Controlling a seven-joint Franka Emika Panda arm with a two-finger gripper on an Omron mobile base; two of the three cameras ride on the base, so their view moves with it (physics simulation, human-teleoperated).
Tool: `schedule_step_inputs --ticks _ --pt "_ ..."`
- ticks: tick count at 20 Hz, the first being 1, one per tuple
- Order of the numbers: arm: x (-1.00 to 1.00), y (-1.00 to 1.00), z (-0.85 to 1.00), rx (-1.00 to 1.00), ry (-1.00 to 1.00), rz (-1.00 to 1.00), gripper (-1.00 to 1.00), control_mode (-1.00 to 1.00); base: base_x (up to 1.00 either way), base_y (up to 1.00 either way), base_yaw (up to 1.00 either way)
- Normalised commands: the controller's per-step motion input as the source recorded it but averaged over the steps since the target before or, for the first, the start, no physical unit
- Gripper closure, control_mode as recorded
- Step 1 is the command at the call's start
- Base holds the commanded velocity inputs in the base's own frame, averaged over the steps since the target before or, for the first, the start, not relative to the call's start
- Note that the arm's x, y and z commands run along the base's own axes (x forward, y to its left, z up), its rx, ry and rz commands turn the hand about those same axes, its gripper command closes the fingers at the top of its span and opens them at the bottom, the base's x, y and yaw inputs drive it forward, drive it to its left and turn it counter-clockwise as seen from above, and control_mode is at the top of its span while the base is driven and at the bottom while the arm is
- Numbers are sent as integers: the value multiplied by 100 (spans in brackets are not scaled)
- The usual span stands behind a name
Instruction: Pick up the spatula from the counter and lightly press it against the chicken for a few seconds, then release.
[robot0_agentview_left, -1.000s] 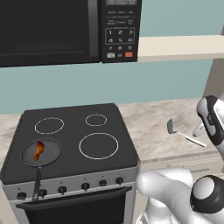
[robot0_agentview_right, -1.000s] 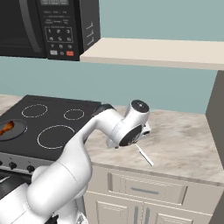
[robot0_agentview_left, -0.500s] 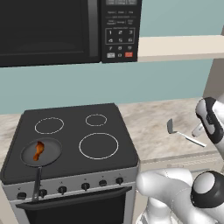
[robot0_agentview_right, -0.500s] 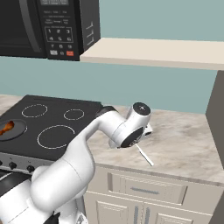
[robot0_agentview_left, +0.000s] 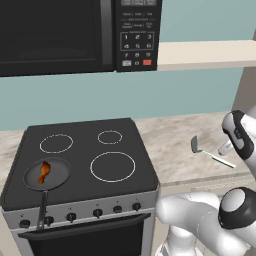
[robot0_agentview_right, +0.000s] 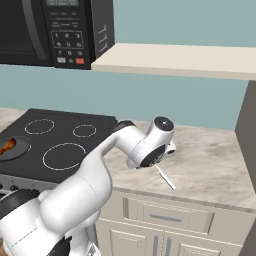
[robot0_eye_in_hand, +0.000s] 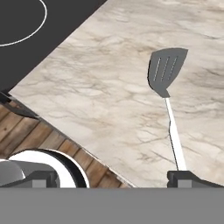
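Gripper (robot0_eye_in_hand: 114, 178) is hovering over the counter (robot0_eye_in_hand: 100, 87), fingers spread wide and gripping nothing. The spatula (robot0_eye_in_hand: 166, 70) is lying flat right of the stove (robot0_agentview_left: 85, 150), with its thin handle lining up with one fingertip, so closing is probably risking a skid, not a straddle. Chicken (robot0_agentview_left: 44, 172) is sitting in the pan (robot0_agentview_left: 61, 170), well apart across the stove, and nothing is blocking the spatula.

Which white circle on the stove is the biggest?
The front burner ring, right beside the frying pan. The back-left ring and back-right ring are both smaller.
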Motion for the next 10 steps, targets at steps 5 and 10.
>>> schedule_step_inputs --ticks 5,10 --pt "5 0 -8 0 0 0 -100 -100 0 0 0" --pt "8 0 -22 0 2 0 -100 -100 0 0 0"
